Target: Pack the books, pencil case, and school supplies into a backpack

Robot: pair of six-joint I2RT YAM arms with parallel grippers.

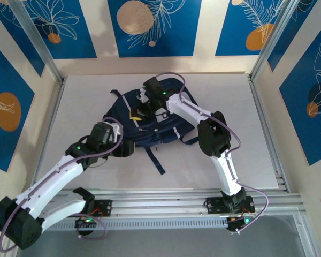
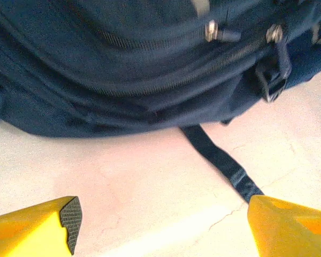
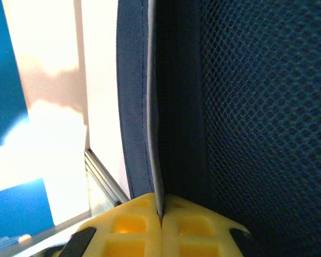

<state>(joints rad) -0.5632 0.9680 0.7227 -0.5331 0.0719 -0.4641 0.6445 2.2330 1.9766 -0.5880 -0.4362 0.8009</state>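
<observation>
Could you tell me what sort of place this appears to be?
Probably a purpose-built robot test booth: aluminium rails frame a white table holding a backpack, printed blue-and-cream wall panels enclose it, and a left arm and right arm are bolted at its near edge.

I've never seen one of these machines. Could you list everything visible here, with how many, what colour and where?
backpack: one, navy blue with pale stripes, lying mid-table.
strap: one, dark, trailing from the backpack across the table.
zip pulls: two, silvery, on the backpack's side.
table: one, pale grey, under everything.
wall panels: several, blue with white leaves and orange discs, around the table.
left gripper: one, yellow fingers, open, above the table beside the backpack.
right gripper: one, yellow fingers, shut on a fabric edge of the backpack.
</observation>
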